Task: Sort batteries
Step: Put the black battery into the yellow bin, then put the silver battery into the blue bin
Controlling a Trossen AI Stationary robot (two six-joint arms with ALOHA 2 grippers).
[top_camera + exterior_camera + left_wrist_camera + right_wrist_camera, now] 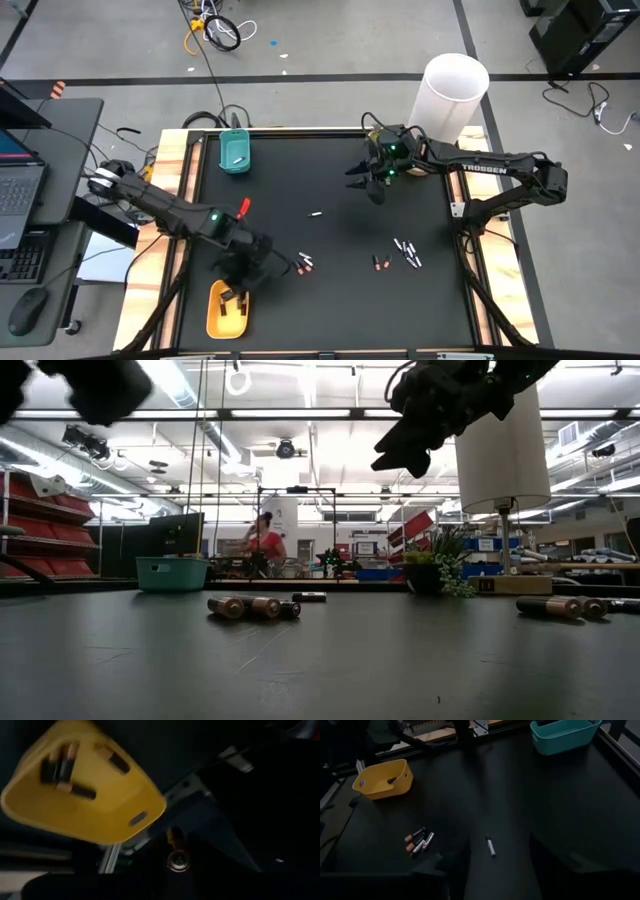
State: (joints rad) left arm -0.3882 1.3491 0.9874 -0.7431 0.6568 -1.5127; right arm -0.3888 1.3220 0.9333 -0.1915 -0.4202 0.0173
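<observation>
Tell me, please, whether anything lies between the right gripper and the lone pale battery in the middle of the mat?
Nothing visible does. The right gripper hangs above the mat, and the lone pale battery lies apart on bare black mat toward the left arm's side. The right wrist view shows only clear mat around that battery.

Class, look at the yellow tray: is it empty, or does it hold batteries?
Not empty: the yellow tray holds several dark batteries, seen in the left wrist view.

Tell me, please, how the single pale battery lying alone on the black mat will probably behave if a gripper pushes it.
The lone pale battery is a slim cylinder lying on its side, so it would probably roll. The black mat looks flat and smooth, so little would stop it. It looks tiny, so probably light.
</observation>
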